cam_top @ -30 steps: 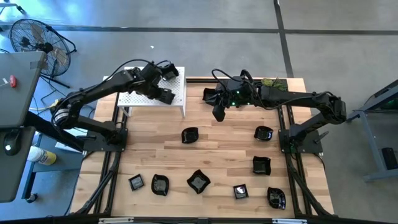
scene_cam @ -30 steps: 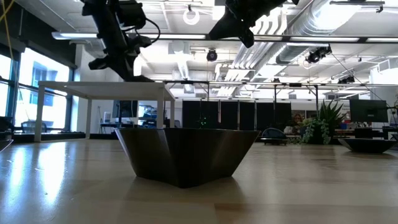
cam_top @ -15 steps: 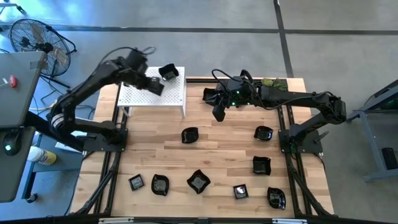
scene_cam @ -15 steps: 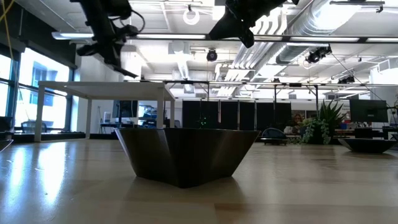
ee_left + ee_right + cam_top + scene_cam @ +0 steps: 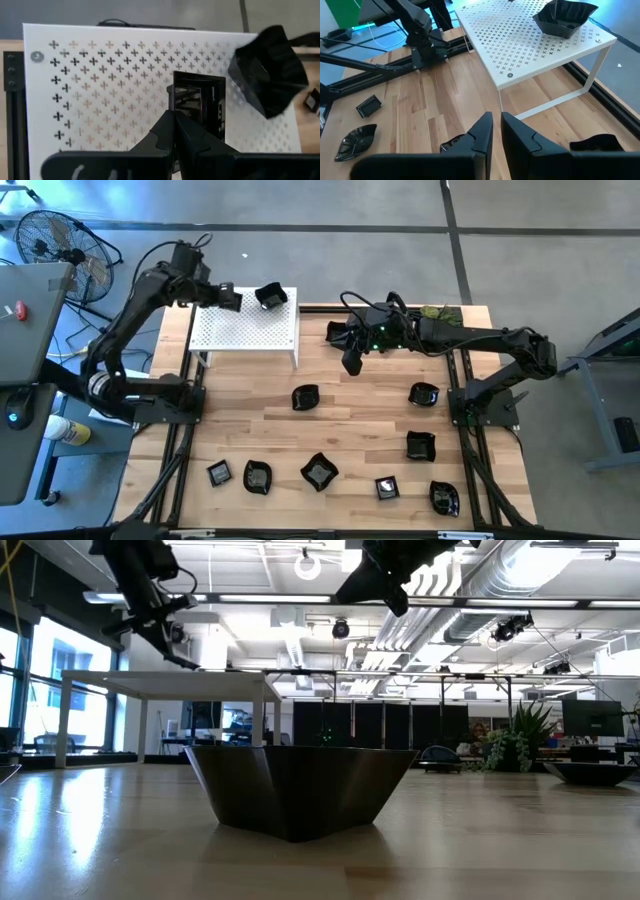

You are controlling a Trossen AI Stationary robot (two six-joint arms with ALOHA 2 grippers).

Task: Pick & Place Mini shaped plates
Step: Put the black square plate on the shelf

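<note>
A white perforated stand (image 5: 245, 340) sits at the table's far left. An angular black plate (image 5: 270, 296) rests on the stand's far right corner (image 5: 270, 70). My left gripper (image 5: 173, 119) hangs over the stand's far left part, shut at the edge of a small square black plate (image 5: 197, 105). In the high view that plate shows as a dark patch (image 5: 230, 299). My right gripper (image 5: 351, 366) waits above the table's middle far part. Its fingers (image 5: 482, 132) stand almost together with nothing between them. Several more black plates lie on the wood. My left gripper is closed on the square plate's left wall (image 5: 171, 95). The line where the two fingers meet runs along that wall, and the fingertips (image 5: 165, 131) cover the contact itself. The fingers slant down from above. The plate shows its hollow side up, just over the stand's top.
One black plate (image 5: 337, 332) lies close beside the right gripper. A green sprig (image 5: 436, 311) lies at the far right edge. A fan (image 5: 60, 245) and a desk stand off the table's left. In the low view one plate (image 5: 300, 790) fills the foreground.
My left gripper has swung from the stand's near right part toward its far left corner and risen a little. The small dark plate at its tips has gone along with it. The plate on the stand's far right corner has stayed put.
</note>
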